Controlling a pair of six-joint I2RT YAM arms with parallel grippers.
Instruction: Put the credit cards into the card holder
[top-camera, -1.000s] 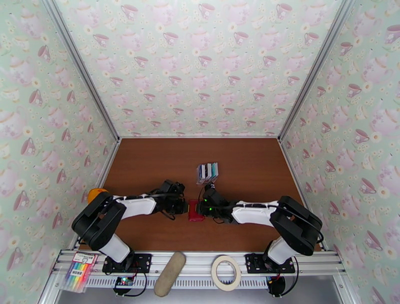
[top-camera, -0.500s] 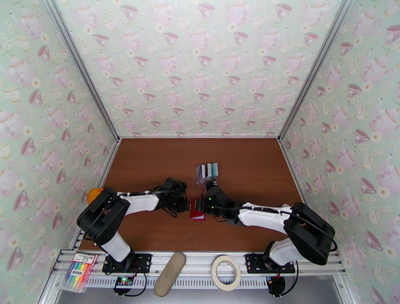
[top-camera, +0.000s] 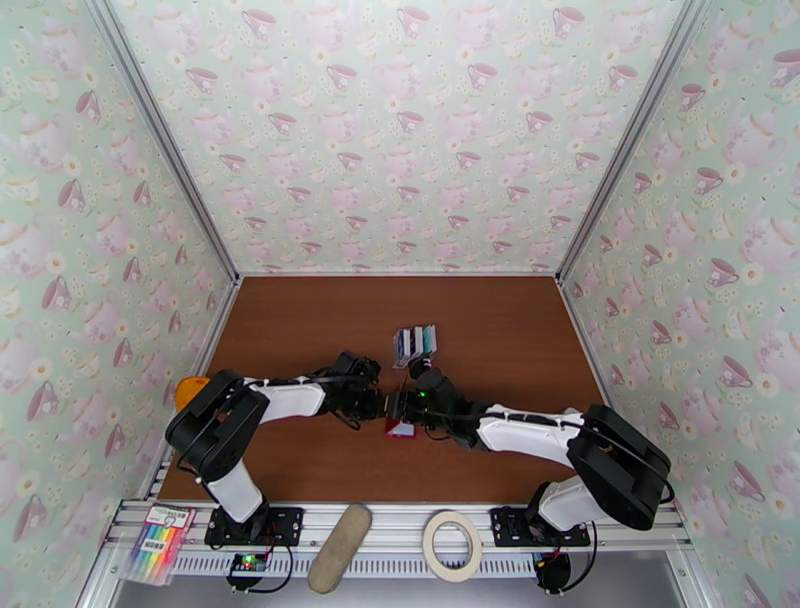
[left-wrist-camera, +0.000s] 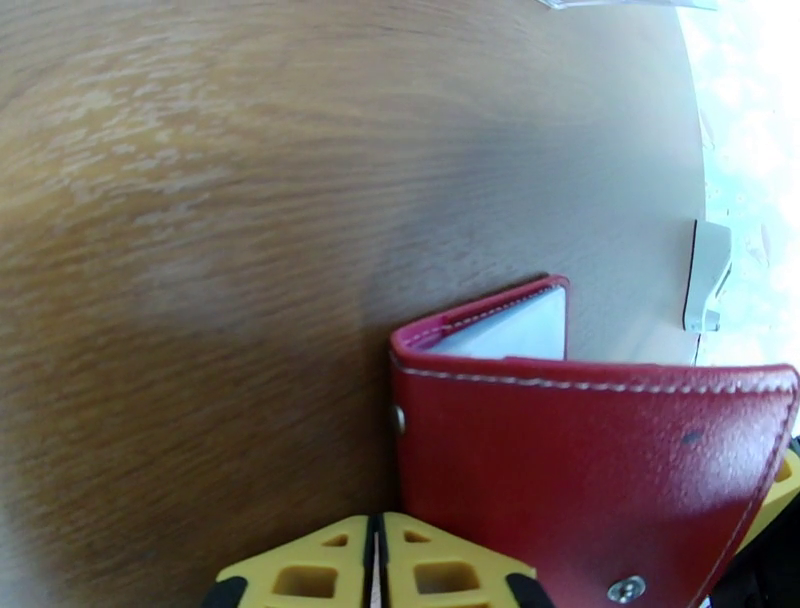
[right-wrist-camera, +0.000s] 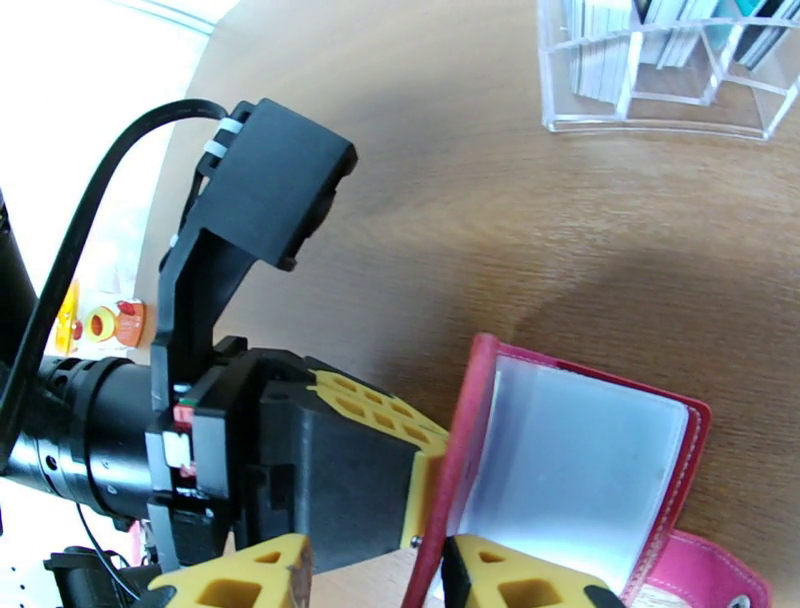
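My left claw is pressed together, its tips against the outside of the card holder's red cover. My right claw is spread, straddling that cover's edge. The holder stands half open on the tabletop between my arms, its clear pocket facing the right wrist. The credit cards stand in a clear rack just beyond, and I judge them nearer my right arm. I can read no lettering.

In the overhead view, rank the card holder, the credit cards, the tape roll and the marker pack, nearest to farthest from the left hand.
1. card holder, right beside the left hand.
2. credit cards, just beyond, mid-table.
3. tape roll, front rail, right of centre.
4. marker pack, front-left corner.
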